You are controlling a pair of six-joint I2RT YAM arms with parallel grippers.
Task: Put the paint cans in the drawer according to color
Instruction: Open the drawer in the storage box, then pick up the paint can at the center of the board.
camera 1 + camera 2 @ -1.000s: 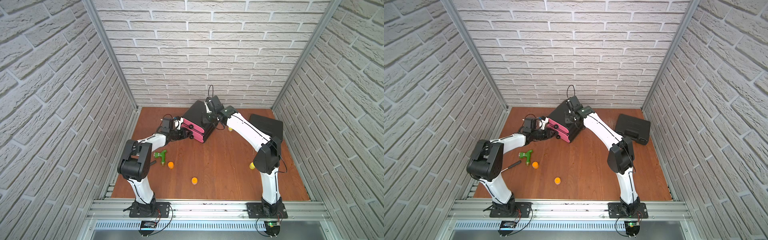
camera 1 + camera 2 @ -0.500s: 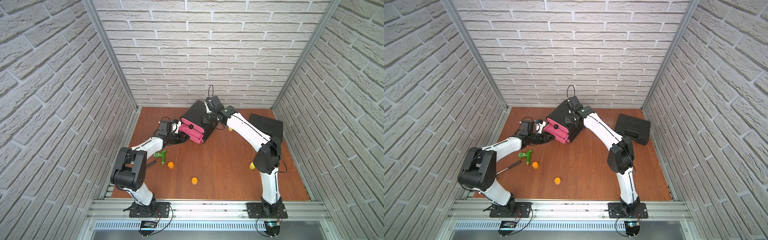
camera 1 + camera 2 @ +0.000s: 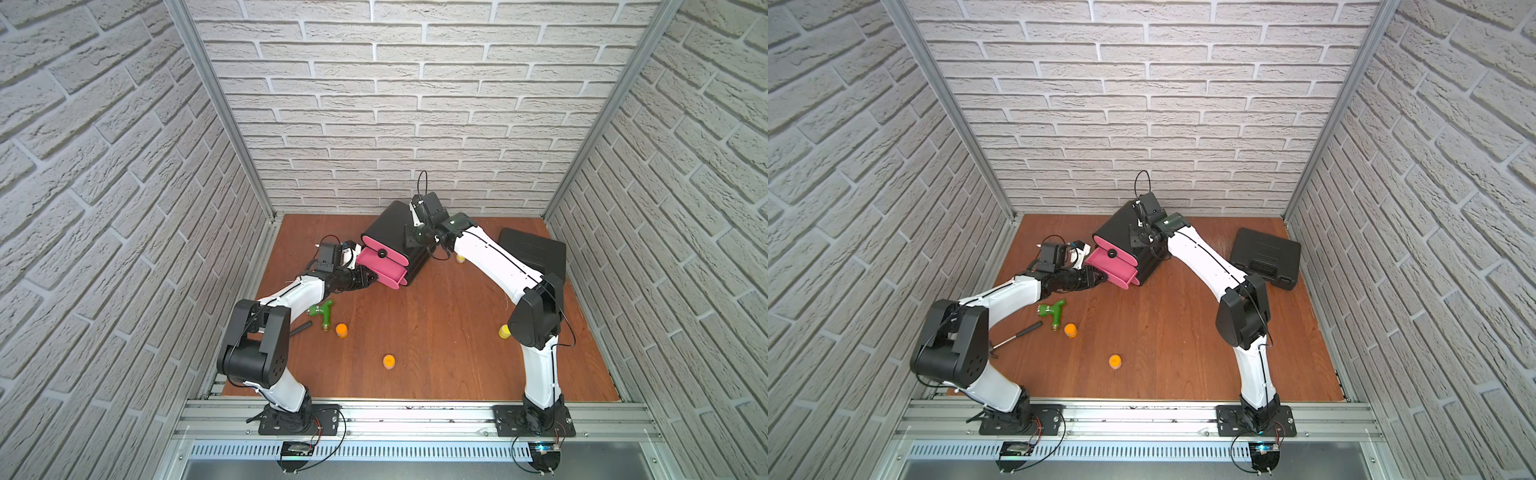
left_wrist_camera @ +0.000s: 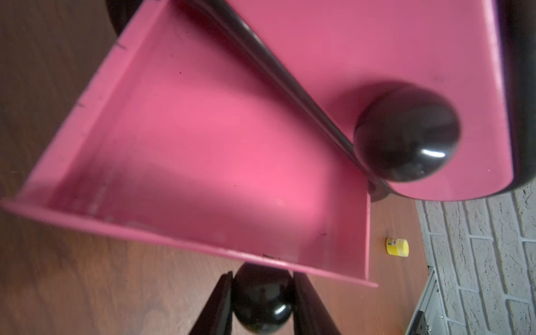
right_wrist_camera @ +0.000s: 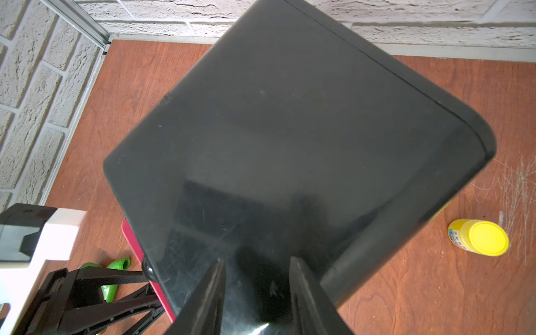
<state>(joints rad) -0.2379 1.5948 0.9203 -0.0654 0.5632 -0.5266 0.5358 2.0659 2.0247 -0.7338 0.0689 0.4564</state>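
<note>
The black cabinet (image 3: 1121, 226) sits near the back wall with a lower pink drawer (image 3: 1115, 272) pulled out, and the left hand (image 3: 1098, 277) is right at that drawer's front. The right hand (image 3: 1139, 237) presses on the cabinet's top. Out on the tabletop (image 3: 1183, 332), two orange paint cans (image 3: 1071, 330) (image 3: 1115, 360) stand apart, a green T-shaped piece (image 3: 1052, 311) lies beside the farther one, and a flat black case (image 3: 1264, 257) rests to the right.

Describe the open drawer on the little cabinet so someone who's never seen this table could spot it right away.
Near the back of the wooden table stands a small black cabinet with stacked pink drawers. The open drawer is the one pulled out from the front, its pink tray empty. The left gripper is shut on its black ball knob; the drawer above is closed.
</note>
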